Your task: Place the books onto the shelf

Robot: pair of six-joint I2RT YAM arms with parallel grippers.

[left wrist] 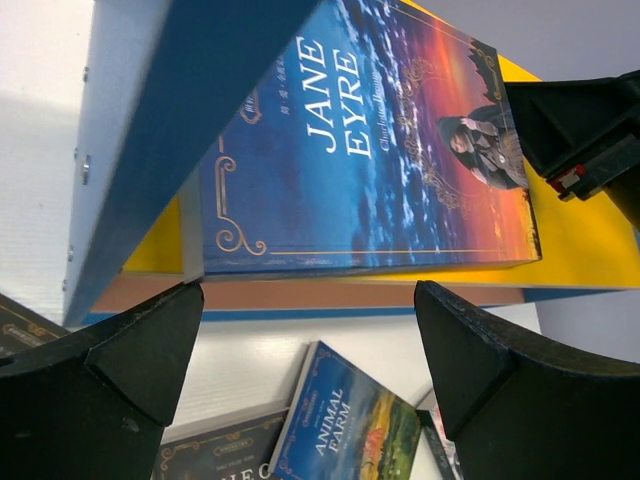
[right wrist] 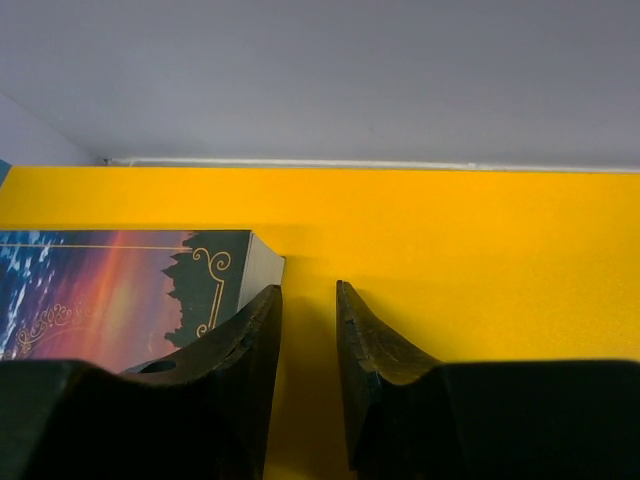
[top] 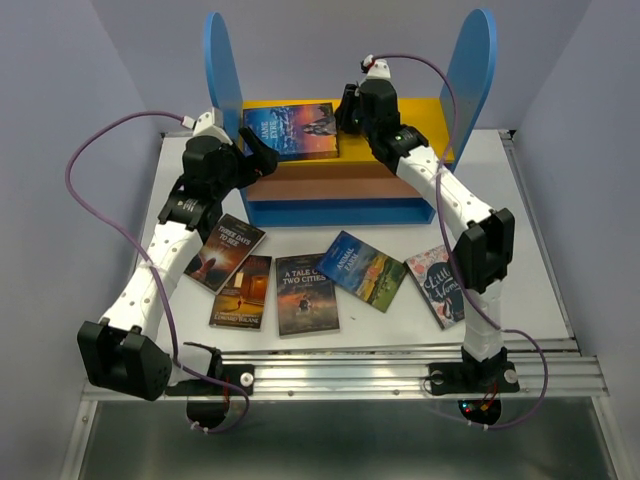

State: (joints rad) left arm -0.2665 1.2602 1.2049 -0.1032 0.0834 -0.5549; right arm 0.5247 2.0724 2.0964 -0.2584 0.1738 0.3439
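Observation:
One of the books, a blue-and-sunset "Jane Eyre" (top: 292, 131), lies flat on the yellow upper board (top: 420, 112) of the shelf (top: 222, 60). My right gripper (top: 345, 112) sits at its right edge. In the right wrist view this gripper (right wrist: 308, 295) is open by a narrow gap, with only yellow board (right wrist: 480, 260) between the jaws and its left finger against the corner of the book (right wrist: 120, 285). My left gripper (left wrist: 310, 330) is wide open and empty, just in front of the shelf's left end, below "Jane Eyre" (left wrist: 370, 150). Several books lie on the table: "A Tale of Two Cities" (top: 306, 294), "Animal Farm" (top: 362, 270), "Little Women" (top: 437, 284).
Two more dark paperbacks (top: 225, 250) (top: 243, 291) lie at the front left of the white table. The tall blue side panels (top: 478, 60) flank the shelf boards. The right arm reaches over the right side of the table. A metal rail (top: 400, 372) runs along the near edge.

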